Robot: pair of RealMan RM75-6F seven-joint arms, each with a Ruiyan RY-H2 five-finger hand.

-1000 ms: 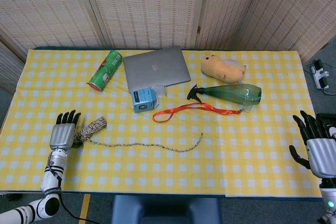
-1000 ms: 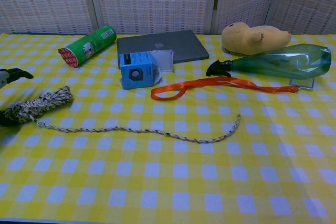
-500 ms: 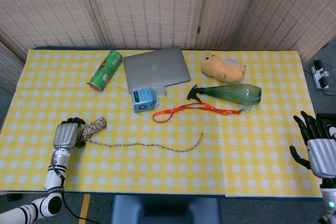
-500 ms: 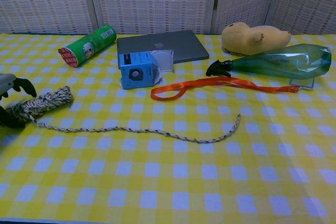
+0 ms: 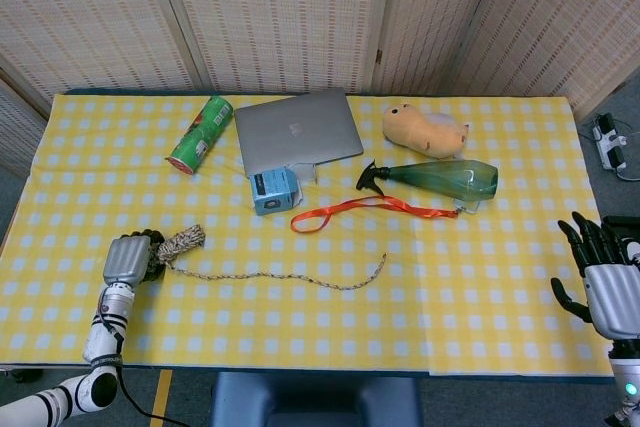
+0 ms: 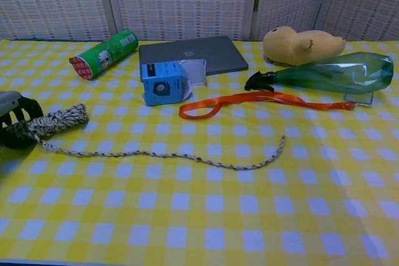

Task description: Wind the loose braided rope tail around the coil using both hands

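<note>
Since a second ago the left hand (image 5: 128,259) has curled its fingers down: they stood straight and spread beside the coil then, and now they wrap the coil's (image 5: 178,244) near end, gripping it at the left edge of the checked tablecloth (image 5: 480,287). From the coil the loose rope tail (image 5: 290,278) trails rightward in a shallow wave and lifts slightly at its far tip; its course looks the same as before. Over at the right edge, the right hand (image 5: 603,282) hangs off the table with fingers spread and nothing in them, sitting just where it was earlier.

Nothing I can read outright. A grey laptop (image 5: 297,131) lies closed with a pale logo on its lid (too small to name), and the green can (image 5: 200,134) on its side carries print I can't make out. One small blue box (image 6: 163,83) shows a round dark marking on its face. Next to the orange strap (image 5: 370,207) a green spray bottle (image 5: 440,178) lies on its side, contents unclear. Behind it rests a tan plush toy (image 5: 424,130).
</note>
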